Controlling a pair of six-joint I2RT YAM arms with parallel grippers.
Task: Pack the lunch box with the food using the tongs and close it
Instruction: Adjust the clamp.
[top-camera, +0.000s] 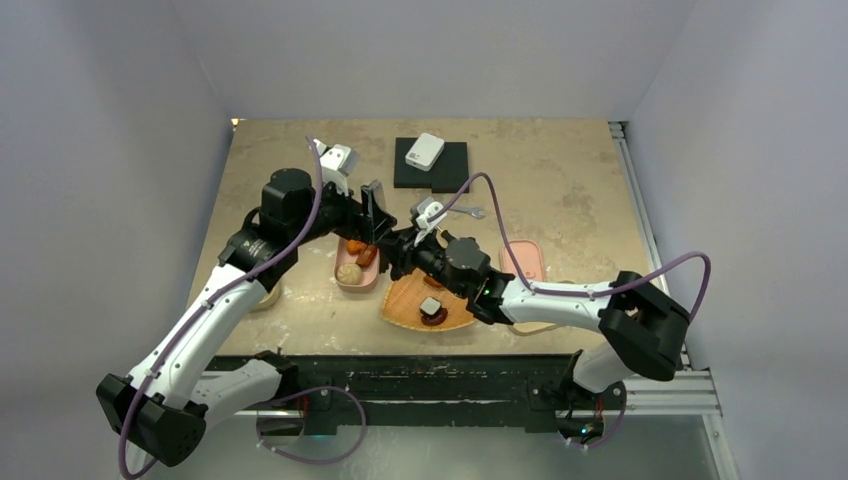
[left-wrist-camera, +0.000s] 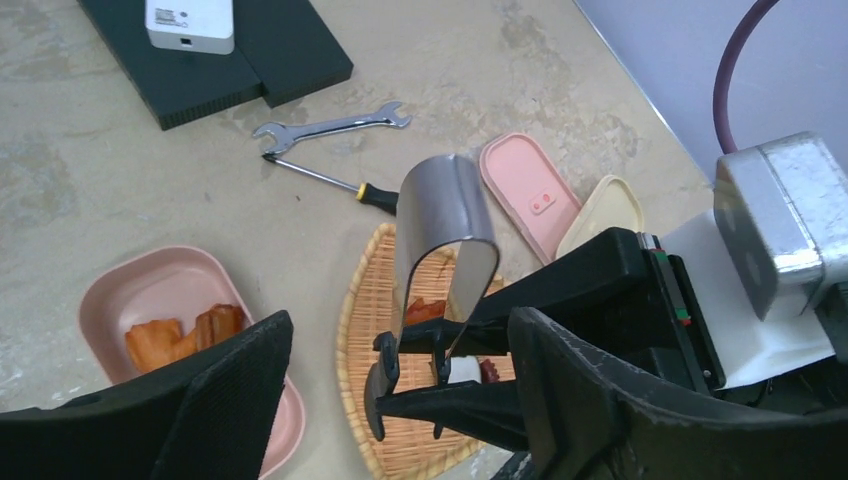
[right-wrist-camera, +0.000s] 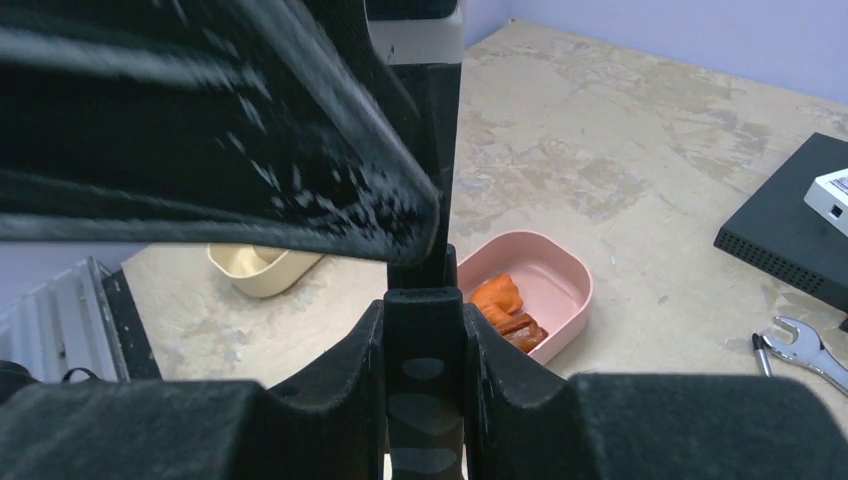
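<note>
The tongs (left-wrist-camera: 445, 225) hang over the woven tray (left-wrist-camera: 370, 280), silver bend uppermost and black tips down. The narrowed fingers of the right gripper (right-wrist-camera: 424, 318) pinch them, while the left gripper (left-wrist-camera: 400, 325) is spread wide, one finger on either side of them. A black-and-white piece (top-camera: 431, 306) and a red bit (left-wrist-camera: 424, 310) lie on the tray, the open pink lunch box (left-wrist-camera: 165, 285) just to its left holds orange pieces (left-wrist-camera: 185, 335) and a beige bun (top-camera: 348, 272), and farther out lie the pink lid (left-wrist-camera: 525, 190), a cream lid (left-wrist-camera: 605, 210), a wrench (left-wrist-camera: 330, 125) and a screwdriver (left-wrist-camera: 340, 185).
</note>
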